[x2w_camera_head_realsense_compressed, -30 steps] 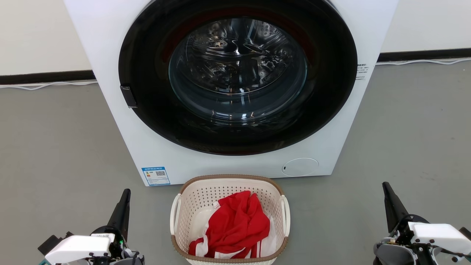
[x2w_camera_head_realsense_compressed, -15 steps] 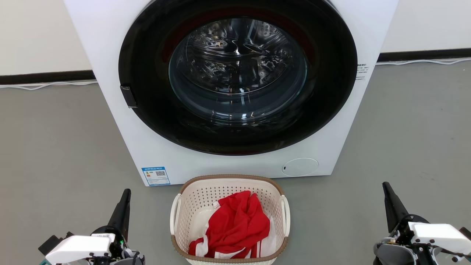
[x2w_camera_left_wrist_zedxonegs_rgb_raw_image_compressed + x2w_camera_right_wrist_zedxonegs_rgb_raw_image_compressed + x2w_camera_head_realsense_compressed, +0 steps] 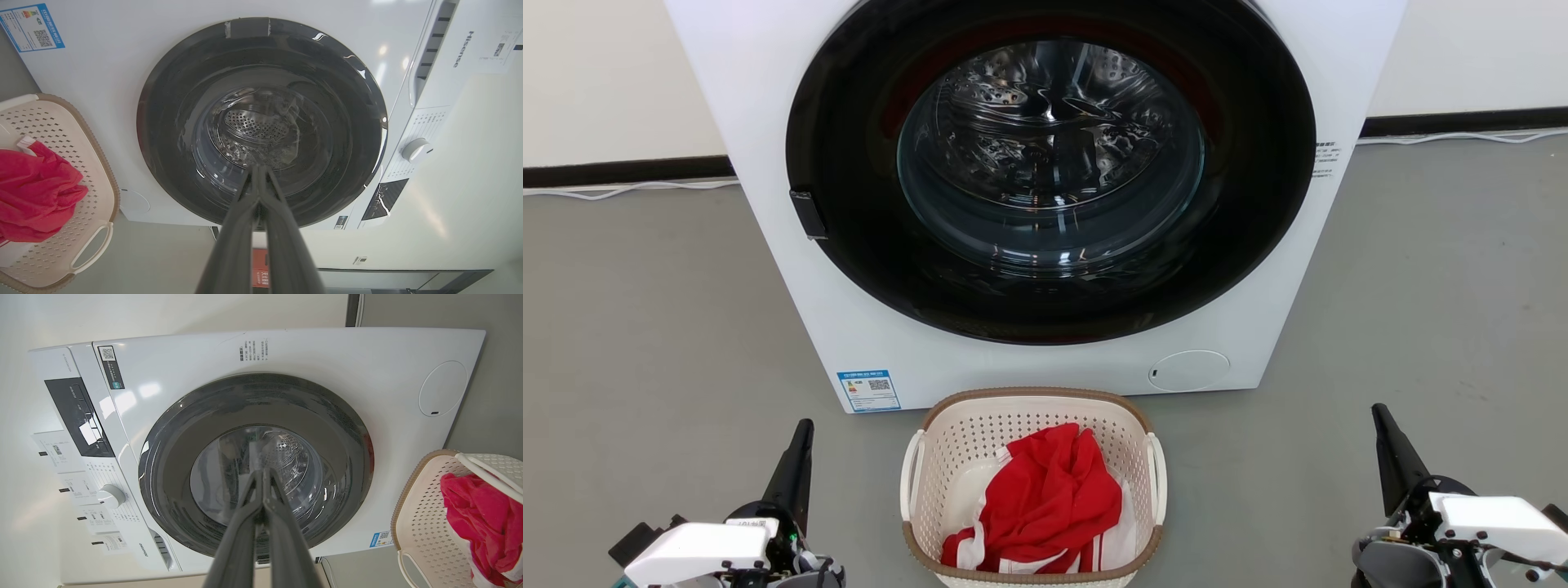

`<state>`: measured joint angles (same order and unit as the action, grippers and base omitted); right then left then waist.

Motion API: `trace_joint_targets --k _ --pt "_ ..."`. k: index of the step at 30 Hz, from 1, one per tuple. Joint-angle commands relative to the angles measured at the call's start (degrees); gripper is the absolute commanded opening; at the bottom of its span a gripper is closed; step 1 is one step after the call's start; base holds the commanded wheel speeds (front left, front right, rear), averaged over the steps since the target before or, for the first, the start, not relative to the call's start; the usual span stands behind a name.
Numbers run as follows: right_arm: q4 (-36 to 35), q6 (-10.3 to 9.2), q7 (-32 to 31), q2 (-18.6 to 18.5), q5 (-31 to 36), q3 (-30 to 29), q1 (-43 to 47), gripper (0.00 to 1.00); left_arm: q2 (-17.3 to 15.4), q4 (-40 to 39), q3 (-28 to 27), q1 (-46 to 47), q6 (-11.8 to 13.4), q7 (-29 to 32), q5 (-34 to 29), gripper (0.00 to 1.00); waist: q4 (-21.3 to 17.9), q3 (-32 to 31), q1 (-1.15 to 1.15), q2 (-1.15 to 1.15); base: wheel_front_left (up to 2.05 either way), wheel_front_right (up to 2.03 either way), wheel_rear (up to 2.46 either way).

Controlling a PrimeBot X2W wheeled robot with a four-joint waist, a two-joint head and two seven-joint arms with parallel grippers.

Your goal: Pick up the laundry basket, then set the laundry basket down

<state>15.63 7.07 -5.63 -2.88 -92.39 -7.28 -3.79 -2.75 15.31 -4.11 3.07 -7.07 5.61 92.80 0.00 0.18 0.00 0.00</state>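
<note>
The laundry basket (image 3: 1033,393) stands upright on the grey floor (image 3: 645,343) at 6 o'clock in the head view, just in front of the washing machine (image 3: 1258,327), with a red garment (image 3: 1054,490) heaped inside it. The left gripper (image 3: 803,433) sits at 8 o'clock of that view and the right gripper (image 3: 1380,418) at 4 o'clock. Both are well apart from the basket, each with its fingers pressed together on nothing (the wrist views show the tips meeting). This fits a basket waiting to be lifted as well as one put back down, so the stage stays unsettled. Judged by its build, it handles best held by both white side handles (image 3: 907,474) at once and kept level, since a tilt could spill the cloth.
</note>
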Motion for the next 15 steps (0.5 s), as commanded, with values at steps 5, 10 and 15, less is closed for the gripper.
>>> trace_joint_targets --k 5,10,15 --pt "-1.62 0.42 -0.61 -0.25 -0.02 1.06 -2.37 0.0 -0.52 -1.28 -1.9 3.07 -0.42 0.47 -0.21 0.0 0.0 0.0 0.0 0.0 0.0 0.0 0.0" --pt "-1.62 0.42 -0.63 -0.23 0.0 1.03 -2.37 0.0 -0.49 -1.28 -1.94 3.07 -0.42 0.5 -0.25 0.0 0.0 0.0 0.0 0.0 0.0 0.0 0.0" --pt "-1.62 0.42 -0.65 -0.21 0.02 1.01 -2.37 0.0 -0.47 -1.28 -1.97 3.08 -0.42 0.53 -0.28 0.0 0.0 0.0 0.0 0.0 0.0 0.0 0.0"
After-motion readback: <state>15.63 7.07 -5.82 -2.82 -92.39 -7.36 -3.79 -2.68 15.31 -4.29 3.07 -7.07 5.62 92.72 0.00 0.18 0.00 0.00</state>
